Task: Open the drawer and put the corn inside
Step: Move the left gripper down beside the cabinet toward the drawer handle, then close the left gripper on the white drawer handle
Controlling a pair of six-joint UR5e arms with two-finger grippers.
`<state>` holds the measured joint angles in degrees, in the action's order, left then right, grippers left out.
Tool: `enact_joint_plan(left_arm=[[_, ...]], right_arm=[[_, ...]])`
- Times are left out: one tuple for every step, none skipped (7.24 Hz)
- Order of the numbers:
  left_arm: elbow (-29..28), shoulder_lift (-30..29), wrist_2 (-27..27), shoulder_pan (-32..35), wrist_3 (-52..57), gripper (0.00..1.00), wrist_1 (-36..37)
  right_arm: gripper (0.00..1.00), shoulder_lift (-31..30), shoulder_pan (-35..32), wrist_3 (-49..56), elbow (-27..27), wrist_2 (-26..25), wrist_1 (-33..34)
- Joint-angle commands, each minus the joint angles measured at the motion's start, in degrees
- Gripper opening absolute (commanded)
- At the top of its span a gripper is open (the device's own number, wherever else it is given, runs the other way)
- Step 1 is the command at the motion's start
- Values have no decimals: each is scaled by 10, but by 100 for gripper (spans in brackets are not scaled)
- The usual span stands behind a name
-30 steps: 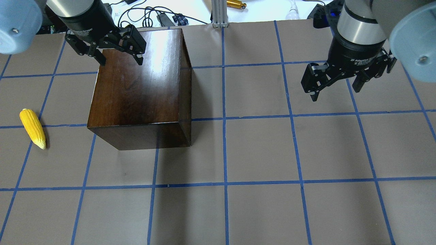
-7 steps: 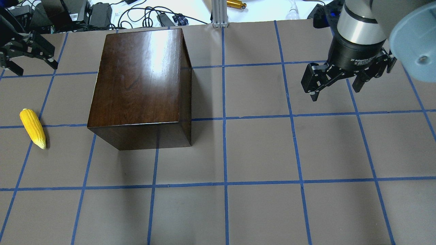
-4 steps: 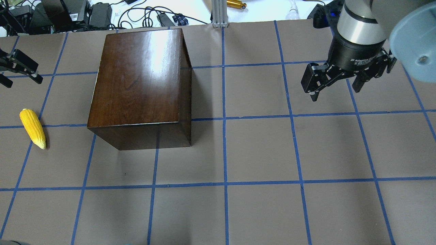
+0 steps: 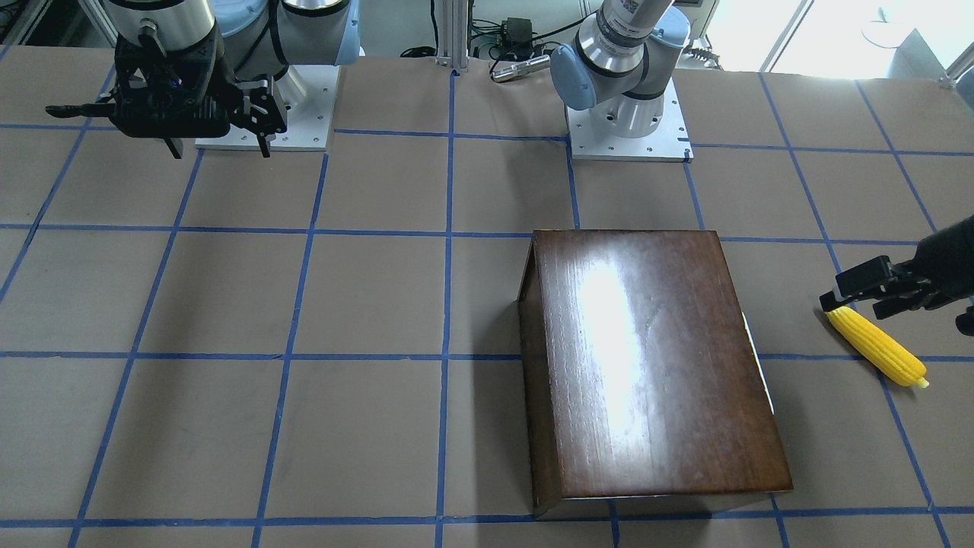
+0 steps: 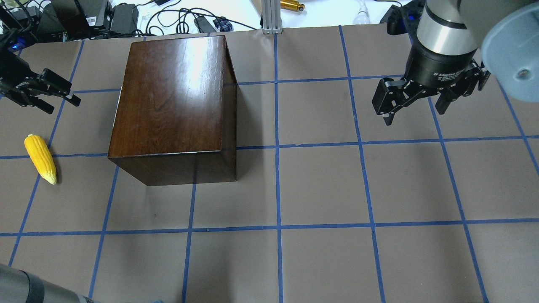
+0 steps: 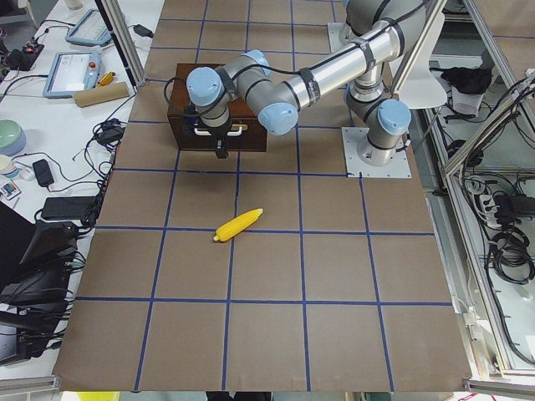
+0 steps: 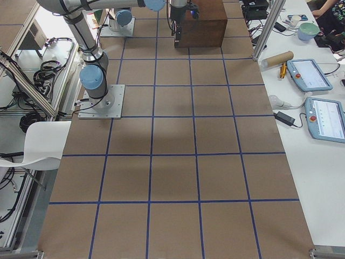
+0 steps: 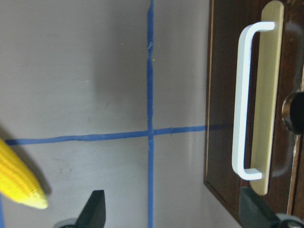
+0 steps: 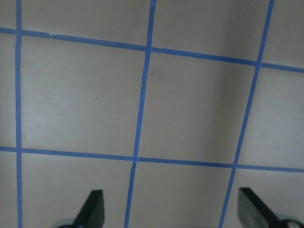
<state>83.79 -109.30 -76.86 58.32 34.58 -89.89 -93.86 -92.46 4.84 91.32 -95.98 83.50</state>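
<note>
The glossy dark-brown box (image 5: 172, 97) stands left of the table's middle, but right of it in the front view (image 4: 654, 365). Its drawer is shut. The drawer's dark front panel (image 8: 228, 95) with a white handle (image 8: 247, 99) faces my left gripper. The yellow corn (image 5: 40, 158) lies on the table left of the box, apart from it, and shows in the front view (image 4: 875, 346) and the wrist view (image 8: 16, 180). My left gripper (image 5: 64, 107) is open and empty, between corn and box, pointing down at the table. My right gripper (image 5: 414, 107) is open and empty, above the table at far right.
Cables and power bricks (image 5: 126, 17) lie beyond the far table edge, next to an aluminium post (image 5: 271, 17). Part of my left arm (image 5: 25, 286) shows in the lower left corner. Blue tape lines grid the brown table.
My left gripper left the box's far end, swung out toward the table's left edge, and now has come back toward the box's left face. The right arm, box and corn have not moved.
</note>
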Motion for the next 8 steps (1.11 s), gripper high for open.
enact_joint_plan(left_arm=[[22, -15, 48, -1, 20, 100, 1], [36, -17, 52, 0, 18, 100, 6], [40, -19, 53, 3, 18, 100, 7], [41, -24, 54, 4, 17, 100, 8], [41, -28, 65, 8, 13, 100, 9], [41, -34, 73, 15, 5, 100, 31], [41, -38, 72, 20, -6, 100, 34], [41, -40, 72, 26, -7, 100, 40]], right_arm=[[100, 1, 0, 0, 0, 0, 0], [100, 1, 0, 0, 0, 0, 0], [100, 0, 0, 0, 0, -1, 0], [100, 0, 0, 0, 0, -1, 0], [100, 0, 0, 0, 0, 0, 0], [100, 0, 0, 0, 0, -1, 0], [100, 1, 0, 0, 0, 0, 0], [100, 0, 0, 0, 0, 0, 0]])
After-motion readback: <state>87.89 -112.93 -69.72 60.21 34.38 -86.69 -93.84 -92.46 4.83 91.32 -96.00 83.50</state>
